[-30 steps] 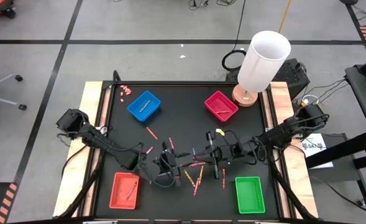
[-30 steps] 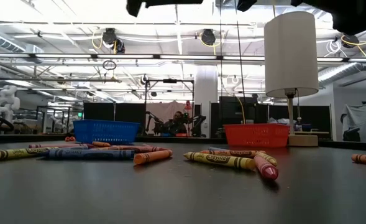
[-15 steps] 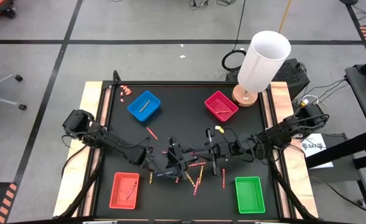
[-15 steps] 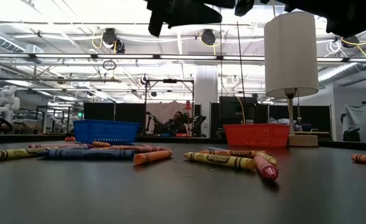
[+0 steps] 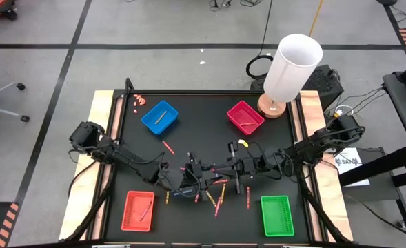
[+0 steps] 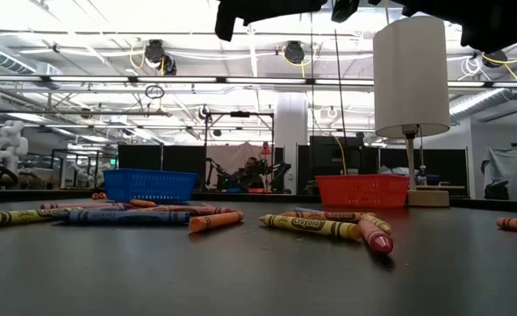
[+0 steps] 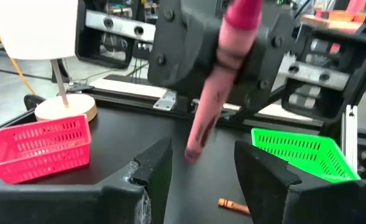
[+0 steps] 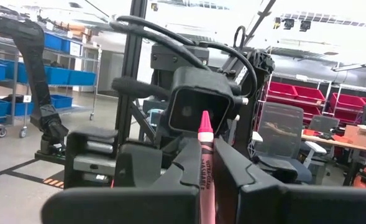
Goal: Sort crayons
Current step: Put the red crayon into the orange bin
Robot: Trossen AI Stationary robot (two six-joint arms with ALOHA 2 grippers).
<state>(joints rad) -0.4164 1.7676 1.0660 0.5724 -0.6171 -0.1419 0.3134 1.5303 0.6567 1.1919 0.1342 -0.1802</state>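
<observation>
Black desk, high view: trays at the corners, crayons scattered mid-desk, both arms meeting above them. Left wrist view: left gripper spread, facing a pink crayon. Right wrist view: right gripper pressed together on that pink crayon, tip upward.

A pink crayon is standing upright, tip up, pinched between the jaws of the right gripper; seen from the left wrist, it is hanging tilted in the air just ahead of that arm's open jaws. The other crayons are lying flat and scattered over the middle of the dark bench: red, pink, orange, yellow and blue sticks. At bench level, a yellow one is lying beside a pink one, with an orange one near them.
</observation>
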